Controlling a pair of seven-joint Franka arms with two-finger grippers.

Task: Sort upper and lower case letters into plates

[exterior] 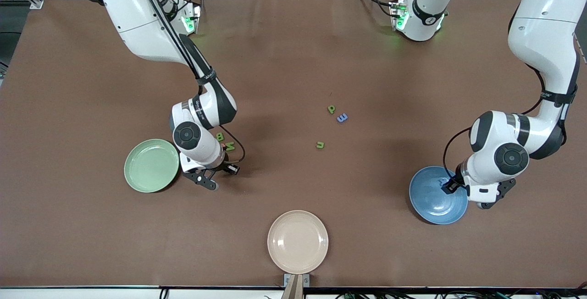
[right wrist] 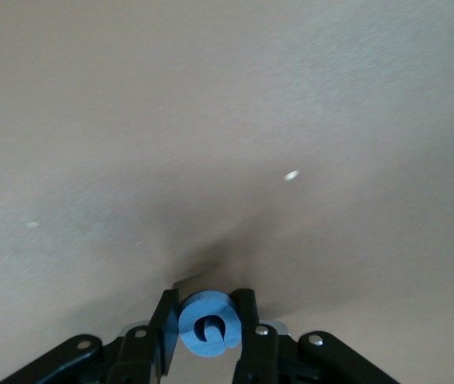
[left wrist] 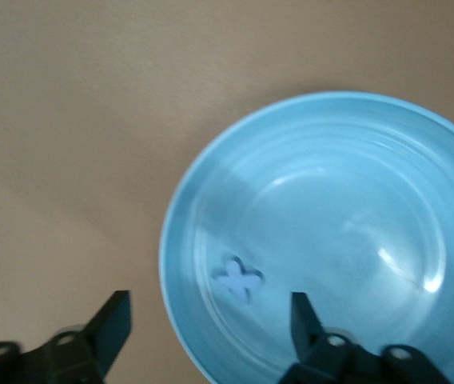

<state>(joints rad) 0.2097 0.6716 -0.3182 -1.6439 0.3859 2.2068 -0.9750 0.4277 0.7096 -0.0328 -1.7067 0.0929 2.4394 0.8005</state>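
At the frame's lower right the left gripper (left wrist: 207, 324) hung released over the blue plate (exterior: 429, 205) holding a flat blue x (left wrist: 239, 279), while at left-center the right gripper (right wrist: 205, 324) clenched a blue curled letter (right wrist: 209, 324) beside the green plate (exterior: 152, 165).

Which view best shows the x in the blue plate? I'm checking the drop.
Left wrist view: the x lies plainly in the blue plate. In the front view the arm hides it; the right wrist view misses it.
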